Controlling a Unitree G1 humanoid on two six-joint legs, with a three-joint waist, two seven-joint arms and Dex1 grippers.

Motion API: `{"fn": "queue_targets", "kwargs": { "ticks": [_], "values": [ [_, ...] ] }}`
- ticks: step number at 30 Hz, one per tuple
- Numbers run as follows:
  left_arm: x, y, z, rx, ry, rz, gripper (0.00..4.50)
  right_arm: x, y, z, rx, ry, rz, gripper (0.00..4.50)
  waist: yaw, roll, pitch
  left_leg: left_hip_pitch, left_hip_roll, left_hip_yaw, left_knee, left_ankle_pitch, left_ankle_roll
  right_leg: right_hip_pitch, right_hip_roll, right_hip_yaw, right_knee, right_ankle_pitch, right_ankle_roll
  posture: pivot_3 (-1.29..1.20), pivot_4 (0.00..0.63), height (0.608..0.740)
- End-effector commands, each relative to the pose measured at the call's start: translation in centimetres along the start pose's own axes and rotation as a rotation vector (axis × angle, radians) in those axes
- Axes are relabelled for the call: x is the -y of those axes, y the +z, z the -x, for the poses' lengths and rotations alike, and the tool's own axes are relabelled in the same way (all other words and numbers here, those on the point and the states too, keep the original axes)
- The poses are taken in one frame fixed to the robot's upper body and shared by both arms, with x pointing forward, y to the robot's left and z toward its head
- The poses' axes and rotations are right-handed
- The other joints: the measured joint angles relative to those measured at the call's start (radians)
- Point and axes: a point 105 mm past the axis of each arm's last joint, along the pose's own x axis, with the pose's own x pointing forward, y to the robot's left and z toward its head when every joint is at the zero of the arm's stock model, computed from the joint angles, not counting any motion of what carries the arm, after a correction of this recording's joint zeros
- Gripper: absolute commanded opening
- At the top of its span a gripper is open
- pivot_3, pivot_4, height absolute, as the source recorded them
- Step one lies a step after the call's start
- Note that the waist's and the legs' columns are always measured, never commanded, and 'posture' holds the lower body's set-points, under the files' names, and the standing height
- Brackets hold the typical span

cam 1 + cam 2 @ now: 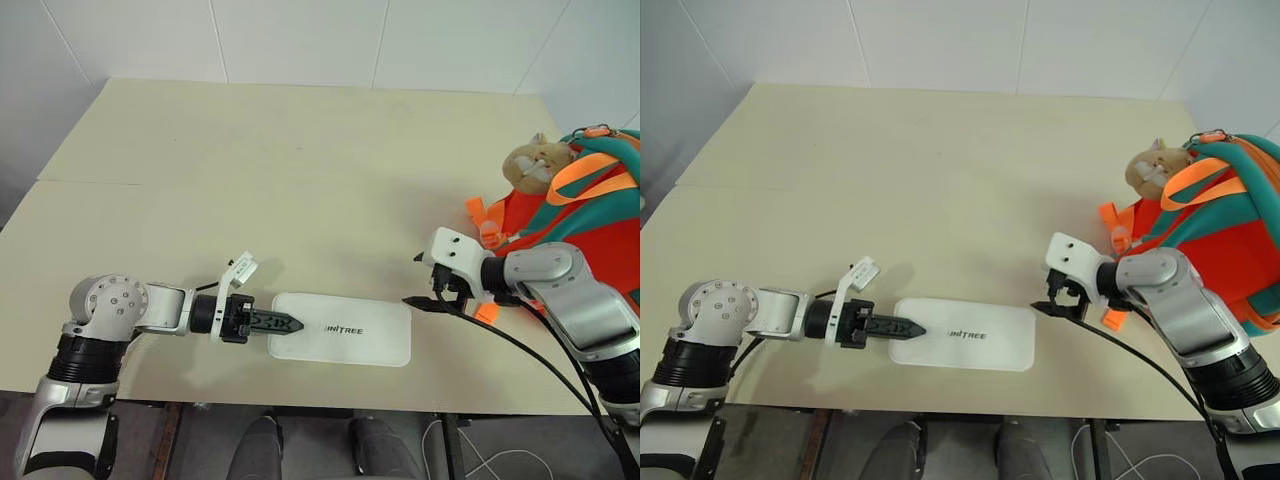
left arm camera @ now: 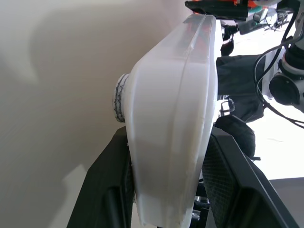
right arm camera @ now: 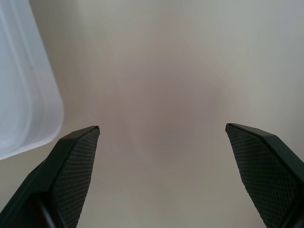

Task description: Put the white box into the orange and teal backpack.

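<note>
The white box point(image 1: 345, 330) lies flat near the table's front edge, with dark lettering at its centre. My left gripper point(image 1: 287, 322) is shut on the box's left end; in the left wrist view the box point(image 2: 175, 118) sits edge-on between both black fingers point(image 2: 111, 185). My right gripper point(image 1: 413, 280) hangs open just off the box's right end, apart from it. In the right wrist view its fingers point(image 3: 76, 161) stand wide, with a corner of the box point(image 3: 23, 95) beside them. The orange and teal backpack point(image 1: 590, 215) lies at the table's right edge, behind my right arm.
A tan plush hamster point(image 1: 535, 165) rests against the backpack's top. Orange straps and buckles point(image 1: 482, 215) spill toward my right gripper. A black cable point(image 1: 520, 350) trails off the front edge. The beige table point(image 1: 250, 170) stretches back to a white wall.
</note>
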Motion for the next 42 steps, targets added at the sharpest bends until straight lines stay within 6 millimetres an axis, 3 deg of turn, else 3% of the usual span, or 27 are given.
{"fn": "queue_targets", "kwargs": {
  "ticks": [1, 8, 12, 18, 31, 37, 42],
  "values": [
    [-3.0, 1.4, 2.3, 0.134, 0.215, -0.031, 1.61, 1.8, 1.8, 1.6, 0.092, -0.083, -0.011, 4.5, -0.004, 0.0, 0.0, 0.0, 0.0, 0.0, 0.0, 0.0, 0.0, 0.0, 0.0, 0.0, 0.0, 0.0, 0.0, 0.0, 0.15, 0.74],
    [-2.3, 2.4, 3.3, 0.292, 0.136, -0.031, 1.43, 2.8, 2.0, 2.7, 0.146, -0.138, -0.06, 4.5, -0.008, 0.0, 0.0, 0.0, 0.002, 0.001, 0.0, 0.0, 0.0, -0.001, 0.002, 0.0, 0.001, 0.001, -0.001, 0.0, 0.15, 0.74],
    [-1.3, 3.6, 4.9, 0.4, 0.122, -0.096, 1.37, 3.8, 2.4, 3.6, 0.198, -0.199, -0.102, 4.5, -0.008, 0.0, 0.0, 0.0, 0.002, 0.001, 0.0, 0.0, 0.0, -0.002, 0.002, 0.001, 0.001, 0.001, -0.001, 0.0, 0.15, 0.74],
    [-0.5, 4.7, 6.8, 0.495, 0.121, -0.199, 1.3, 3.6, 2.7, 4.3, 0.227, -0.202, -0.121, 4.5, -0.006, 0.0, 0.0, 0.0, 0.002, 0.001, -0.001, 0.0, 0.0, -0.002, 0.002, 0.001, 0.001, 0.001, -0.001, 0.0, 0.15, 0.74],
    [-2.6, 2.5, 8.9, 0.249, 0.283, -0.321, 1.3, 2.6, 1.8, 6.2, 0.209, -0.202, -0.177, 4.5, -0.009, 0.0, 0.001, -0.002, 0.003, 0.003, -0.006, 0.0, 0.0, -0.005, 0.002, 0.001, -0.001, -0.001, -0.003, 0.0, 0.15, 0.74],
    [-3.0, 2.6, 9.1, 0.217, 0.302, -0.342, 1.28, 2.4, 1.2, 6.5, 0.197, -0.231, -0.206, 4.5, -0.006, 0.0, 0.001, -0.001, 0.003, 0.004, -0.005, 0.0, 0.001, -0.005, 0.001, 0.002, -0.001, -0.001, -0.003, 0.0, 0.15, 0.74],
    [-2.0, 3.4, 9.3, 0.271, 0.241, -0.365, 1.28, 2.1, 0.6, 7.5, 0.23, -0.266, -0.264, 4.5, -0.003, 0.0, 0.001, -0.002, 0.003, 0.004, -0.004, -0.001, 0.001, -0.005, 0.002, 0.002, 0.0, -0.001, -0.003, 0.0, 0.15, 0.74]
  ]
}}
